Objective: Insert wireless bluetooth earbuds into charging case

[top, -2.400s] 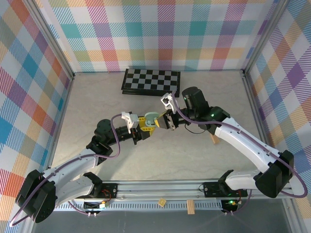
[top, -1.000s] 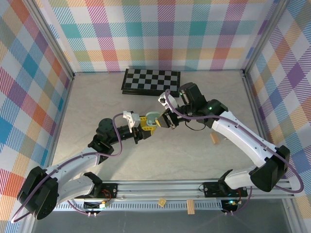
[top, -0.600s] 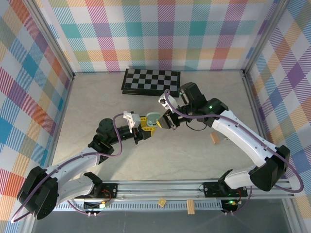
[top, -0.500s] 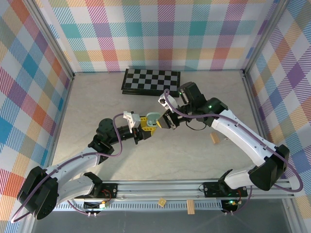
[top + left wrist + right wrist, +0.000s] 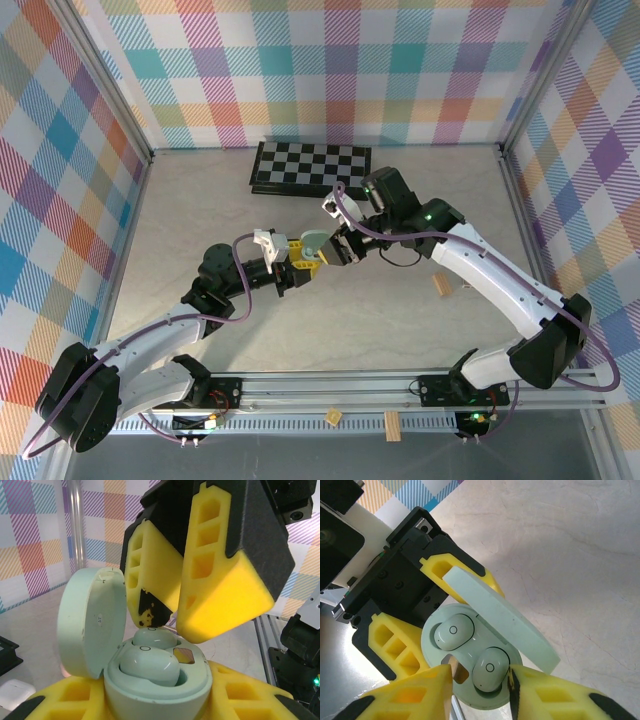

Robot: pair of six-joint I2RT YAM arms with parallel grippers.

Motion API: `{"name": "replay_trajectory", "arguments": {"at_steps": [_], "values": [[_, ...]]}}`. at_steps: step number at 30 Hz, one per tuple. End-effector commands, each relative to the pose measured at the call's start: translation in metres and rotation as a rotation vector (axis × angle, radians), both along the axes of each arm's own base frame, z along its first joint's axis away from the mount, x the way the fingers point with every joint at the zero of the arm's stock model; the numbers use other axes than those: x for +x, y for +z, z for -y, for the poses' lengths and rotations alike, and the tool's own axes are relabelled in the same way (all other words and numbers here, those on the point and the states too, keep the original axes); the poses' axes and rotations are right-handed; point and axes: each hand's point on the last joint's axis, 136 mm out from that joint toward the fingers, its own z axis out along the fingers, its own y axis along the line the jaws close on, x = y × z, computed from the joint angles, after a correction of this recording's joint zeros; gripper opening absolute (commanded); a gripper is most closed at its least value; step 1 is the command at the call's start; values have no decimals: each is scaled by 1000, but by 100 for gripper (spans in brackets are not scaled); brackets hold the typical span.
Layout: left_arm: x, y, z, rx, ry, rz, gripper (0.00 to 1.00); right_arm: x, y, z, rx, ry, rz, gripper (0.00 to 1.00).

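Observation:
My left gripper (image 5: pixel 303 262) is shut on a pale green charging case (image 5: pixel 316 244) held above the table with its lid (image 5: pixel 90 622) swung open. Two pale green earbuds sit in the case's wells, the near one (image 5: pixel 150 665) and the far one (image 5: pixel 152 637). In the right wrist view they are the upper earbud (image 5: pixel 452 630) and the lower earbud (image 5: pixel 489 668). My right gripper (image 5: pixel 481 680) hovers over the case (image 5: pixel 466 652), open. Its yellow fingers (image 5: pixel 225 585) straddle the lower earbud, and the right one looks to be touching it.
A folded chessboard (image 5: pixel 311 167) lies at the back of the table. A small wooden block (image 5: pixel 440 286) sits right of centre. A white pebble-shaped case (image 5: pixel 12 692) rests on the table beyond the left gripper. Patterned walls enclose the workspace.
The right gripper has edged a little toward the far left above the case. The left gripper and case have stayed still.

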Motion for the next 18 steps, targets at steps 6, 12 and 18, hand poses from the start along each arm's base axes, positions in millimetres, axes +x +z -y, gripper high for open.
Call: {"name": "replay_trajectory", "arguments": {"at_steps": [6,12,18], "values": [[-8,24,0,-66,-26,96,29,-9,35,17,75,-29,103,57],[-9,24,1,-67,-34,104,29,15,62,23,190,-172,87,80],[-11,26,1,-67,-44,115,30,53,54,22,88,-292,86,82]]}}
